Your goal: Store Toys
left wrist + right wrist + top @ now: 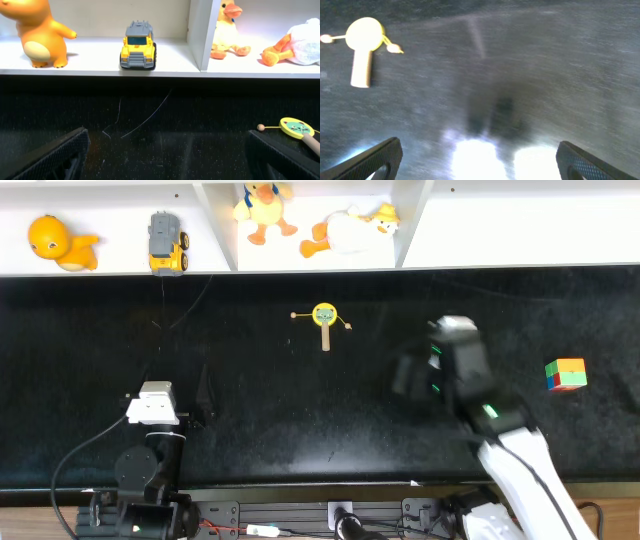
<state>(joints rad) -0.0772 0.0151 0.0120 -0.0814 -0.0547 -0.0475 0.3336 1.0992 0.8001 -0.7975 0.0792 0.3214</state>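
Both left gripper point(167, 137) and right gripper point(478, 145) were spread wide, empty. Yellow wooden-handled rattle drum point(324, 320) lay on black mat point(250, 370), well apart from either.

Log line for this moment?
left gripper open | right gripper open over mat | rattle drum, cube on mat | truck, orange figure, plush ducks on shelf
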